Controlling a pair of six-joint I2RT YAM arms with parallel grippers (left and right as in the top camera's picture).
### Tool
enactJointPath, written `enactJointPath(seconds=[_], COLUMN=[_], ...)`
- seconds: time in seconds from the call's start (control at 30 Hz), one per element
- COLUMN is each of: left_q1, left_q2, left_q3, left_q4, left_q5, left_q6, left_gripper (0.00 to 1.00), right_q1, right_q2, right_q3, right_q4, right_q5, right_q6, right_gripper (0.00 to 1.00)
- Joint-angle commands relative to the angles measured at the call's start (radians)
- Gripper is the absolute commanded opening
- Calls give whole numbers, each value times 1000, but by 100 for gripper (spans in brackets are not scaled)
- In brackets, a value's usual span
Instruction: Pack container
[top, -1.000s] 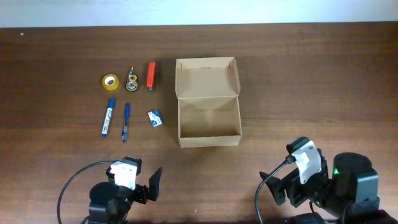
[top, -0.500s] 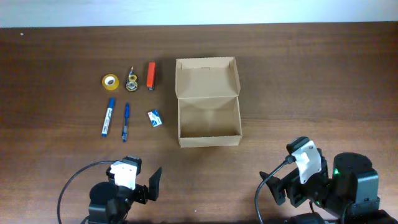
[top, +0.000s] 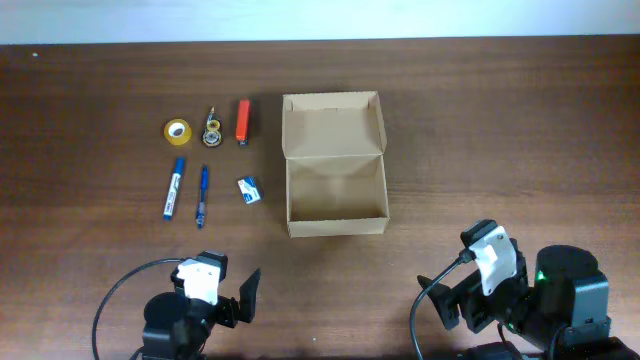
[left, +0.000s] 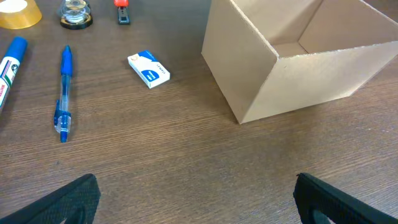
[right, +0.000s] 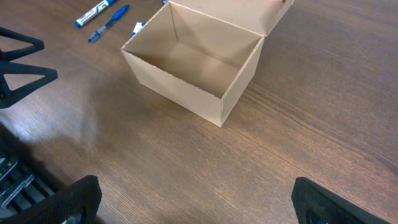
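Dark wood worktop (top: 500, 120): container (top: 337, 226) empty, lid up; left gripper (left: 196, 196) and right gripper (right: 196, 199) spread wide, empty. Risk: slim ballpoint pen (top: 202, 196) may roll from a pinch.

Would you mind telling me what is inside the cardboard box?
The container looks empty, only bare cardboard floor showing; the strip just behind its near wall is hidden.

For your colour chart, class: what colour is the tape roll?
The tape roll is yellow; the overhead view shows it best.
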Motion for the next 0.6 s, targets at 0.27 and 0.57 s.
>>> enactJointPath(seconds=[0.27, 0.57], left_q1=[5, 5], left_q2=[-10, -10], left_q3=[-5, -5], left_q4=[3, 10], left_q5=[-7, -6], left_q6=[-6, -6], left_gripper=[99, 99], right_q1=[-7, -7], right_q2=[-7, -7], right_q3=[-8, -8], right_q4=[4, 4], right_q5=[13, 13], right_q6=[0, 0], right_gripper=[99, 99])
